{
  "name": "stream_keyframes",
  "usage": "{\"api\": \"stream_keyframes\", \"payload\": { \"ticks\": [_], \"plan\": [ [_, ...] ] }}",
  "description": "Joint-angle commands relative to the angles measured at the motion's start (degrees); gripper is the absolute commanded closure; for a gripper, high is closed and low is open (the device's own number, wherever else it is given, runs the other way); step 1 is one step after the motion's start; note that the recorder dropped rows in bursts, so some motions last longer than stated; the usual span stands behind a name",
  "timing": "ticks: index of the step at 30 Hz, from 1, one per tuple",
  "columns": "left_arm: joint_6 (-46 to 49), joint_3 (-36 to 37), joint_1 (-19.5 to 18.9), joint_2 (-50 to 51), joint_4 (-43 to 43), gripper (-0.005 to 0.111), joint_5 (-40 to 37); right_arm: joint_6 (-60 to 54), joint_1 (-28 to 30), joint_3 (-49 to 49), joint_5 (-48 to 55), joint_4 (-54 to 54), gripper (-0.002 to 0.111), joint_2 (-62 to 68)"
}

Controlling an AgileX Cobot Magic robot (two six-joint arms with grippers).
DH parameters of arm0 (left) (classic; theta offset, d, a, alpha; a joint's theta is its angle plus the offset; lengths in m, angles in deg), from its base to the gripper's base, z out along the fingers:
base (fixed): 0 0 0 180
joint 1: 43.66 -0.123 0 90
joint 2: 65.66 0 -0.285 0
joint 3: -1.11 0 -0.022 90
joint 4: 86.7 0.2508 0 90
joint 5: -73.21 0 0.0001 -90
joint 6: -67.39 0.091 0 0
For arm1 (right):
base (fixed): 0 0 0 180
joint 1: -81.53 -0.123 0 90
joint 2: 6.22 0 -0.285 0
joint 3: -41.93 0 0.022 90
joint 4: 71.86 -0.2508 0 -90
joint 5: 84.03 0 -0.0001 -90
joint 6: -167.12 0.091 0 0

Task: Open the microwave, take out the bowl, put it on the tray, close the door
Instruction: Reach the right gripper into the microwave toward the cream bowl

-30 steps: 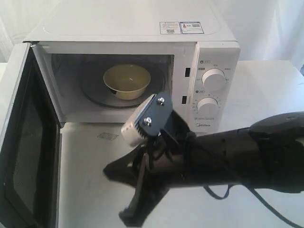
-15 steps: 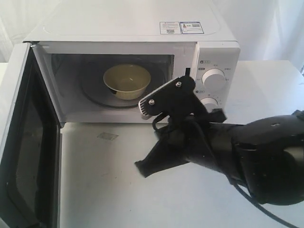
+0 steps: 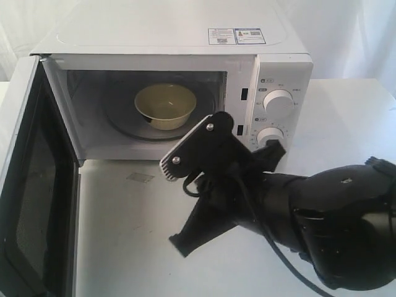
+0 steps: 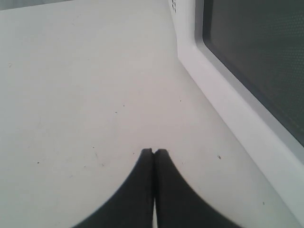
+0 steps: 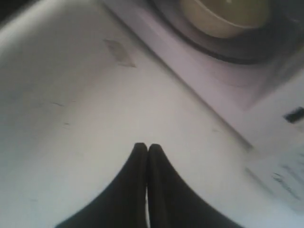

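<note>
The white microwave (image 3: 185, 37) stands with its door (image 3: 31, 185) swung wide to the left, the dark window facing inward. The pale cream bowl (image 3: 165, 106) sits on the turntable inside, untouched, and shows again as the bowl (image 5: 223, 19) in the right wrist view. My right gripper (image 3: 180, 242) (image 5: 147, 147) hangs shut and empty over the table, in front of the cavity and short of it. My left gripper (image 4: 154, 152) is shut and empty above the table beside the open door (image 4: 256, 61); the exterior view does not show it. The tray is out of view.
Two round knobs (image 3: 279, 103) sit on the microwave's right panel, just behind my right arm's wrist. A faint rectangular mark (image 3: 140, 177) lies on the white table (image 3: 124, 247) in front of the cavity. The open door walls off the left side.
My right arm has turned and shifted: half a second ago it was higher, near the knobs; now it sits lower and further left. Bowl and door have not moved.
</note>
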Motion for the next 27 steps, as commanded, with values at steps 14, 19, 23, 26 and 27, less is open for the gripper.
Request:
{"api": "stream_keyframes", "payload": {
  "ticks": [14,19,23,26,27],
  "plan": [
    [-0.1,0.1,-0.3,-0.3,-0.3,0.107,-0.2,92.1,-0.1,-0.2,18.3,84.3,0.108,0.5],
    [-0.1,0.1,-0.3,-0.3,-0.3,0.107,-0.2,106.3,0.0,-2.3,28.5,99.2,0.108,0.5],
    [-0.1,0.1,-0.3,-0.3,-0.3,0.107,-0.2,106.3,0.0,-8.1,40.8,100.8,0.108,0.5],
    [-0.1,0.1,-0.3,-0.3,-0.3,0.107,-0.2,106.1,0.0,-11.4,45.2,104.5,0.108,0.5],
    [-0.1,0.1,-0.3,-0.3,-0.3,0.107,-0.2,106.1,0.0,-11.9,45.0,106.2,0.108,0.5]
  ]
}}
